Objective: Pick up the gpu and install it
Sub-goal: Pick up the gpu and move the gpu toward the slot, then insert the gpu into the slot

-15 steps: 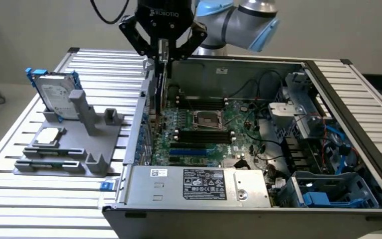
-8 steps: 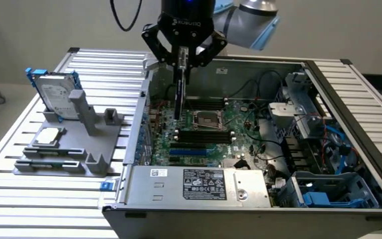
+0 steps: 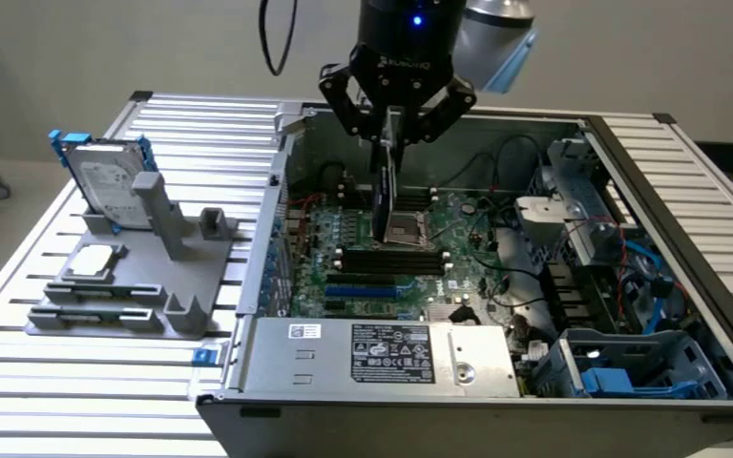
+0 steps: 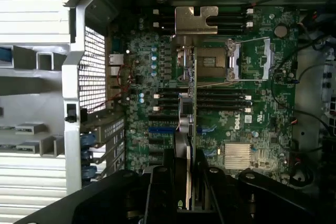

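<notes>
My gripper [image 3: 389,134] hangs over the open computer case [image 3: 259,277], shut on the gpu [image 3: 384,196]. The card hangs edge-on and upright, its lower end well above the motherboard [image 3: 469,272] near the CPU socket [image 3: 408,227]. In the wrist view the gpu [image 4: 187,124] runs as a thin strip away from the gripper [image 4: 187,174], with its silver bracket [image 4: 197,19] at the far end. The black fingers [image 4: 157,182] press on both faces of the card. The blue slots [image 4: 160,129] lie on the board beside the card's line.
On the slatted table at the exterior view's left, a grey fixture [image 3: 137,277] holds a silver hard drive in a blue frame [image 3: 106,181] and a small square chip [image 3: 95,260]. Inside the case sit a power supply [image 3: 380,353], cables and a drive cage [image 3: 596,239].
</notes>
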